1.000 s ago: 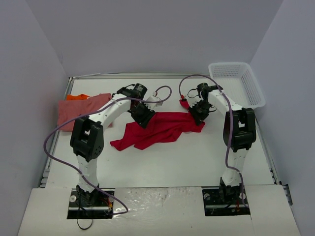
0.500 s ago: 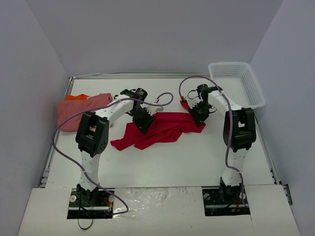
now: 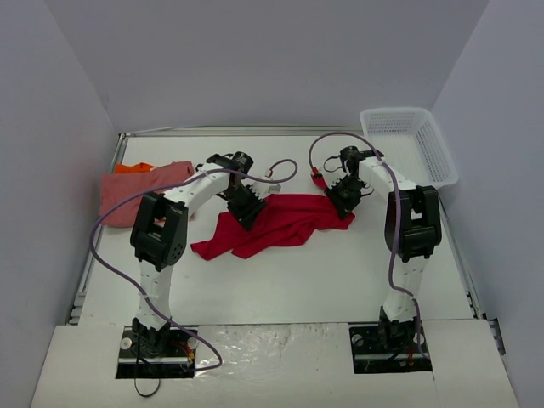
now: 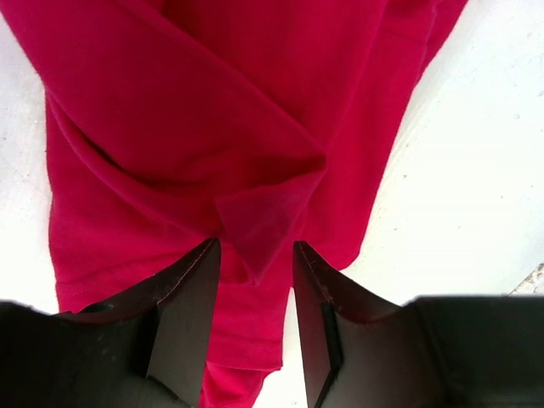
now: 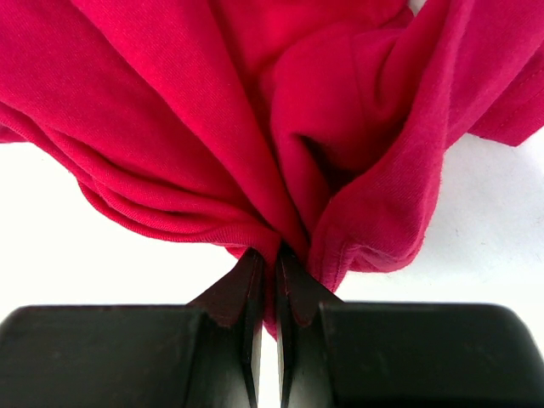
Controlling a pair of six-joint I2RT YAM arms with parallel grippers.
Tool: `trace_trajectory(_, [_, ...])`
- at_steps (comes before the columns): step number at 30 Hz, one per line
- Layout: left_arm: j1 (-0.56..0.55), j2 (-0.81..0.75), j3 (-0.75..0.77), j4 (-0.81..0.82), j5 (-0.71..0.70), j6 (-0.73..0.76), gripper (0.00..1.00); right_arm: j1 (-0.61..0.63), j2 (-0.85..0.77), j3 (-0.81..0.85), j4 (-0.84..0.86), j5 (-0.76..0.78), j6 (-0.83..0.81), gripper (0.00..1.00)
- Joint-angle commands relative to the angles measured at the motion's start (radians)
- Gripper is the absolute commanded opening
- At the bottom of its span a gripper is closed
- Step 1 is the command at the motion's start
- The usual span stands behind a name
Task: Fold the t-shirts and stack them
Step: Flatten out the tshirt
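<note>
The bright red t-shirt (image 3: 285, 221) lies crumpled across the middle of the table. My left gripper (image 3: 244, 210) is low over its upper left part, open, and a pointed fold of red cloth (image 4: 259, 229) sits between the jaws without being pinched. My right gripper (image 3: 342, 201) is shut on a bunched edge of the red shirt (image 5: 255, 102) at its right end, with cloth squeezed between the fingertips (image 5: 265, 259). At the far left lies a salmon pink t-shirt (image 3: 140, 189), with an orange t-shirt (image 3: 133, 168) peeking out behind it.
A white mesh basket (image 3: 391, 111) stands at the back right corner. Purple cables loop from both arms over the table. Grey walls close in on the left, the back and the right.
The left arm's elbow has swung right and its gripper has shifted slightly down onto the red shirt's left part. The right gripper has stayed still, clamped on the cloth.
</note>
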Motion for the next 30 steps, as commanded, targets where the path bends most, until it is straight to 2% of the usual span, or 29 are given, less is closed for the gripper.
trace_trajectory(1, [0.01, 0.006, 0.045, -0.006, -0.02, 0.024, 0.38, 0.001, 0.015, -0.001, -0.039, 0.005, -0.001, 0.0])
trace_trajectory(10, [0.007, 0.021, 0.056, -0.027, 0.049, 0.027, 0.38, 0.004, 0.027, -0.001, -0.037, 0.0, 0.002, 0.0])
trace_trajectory(12, [0.005, 0.021, 0.056, -0.03, 0.068, 0.027, 0.31, 0.004, 0.027, -0.001, -0.036, 0.0, 0.002, 0.0])
trace_trajectory(17, [0.002, 0.01, 0.058, -0.024, 0.08, 0.016, 0.03, 0.004, 0.029, -0.001, -0.036, -0.001, 0.002, 0.0])
trace_trajectory(30, [0.027, -0.074, 0.05, 0.019, 0.051, -0.037, 0.02, 0.001, 0.014, -0.002, -0.034, 0.008, 0.005, 0.0])
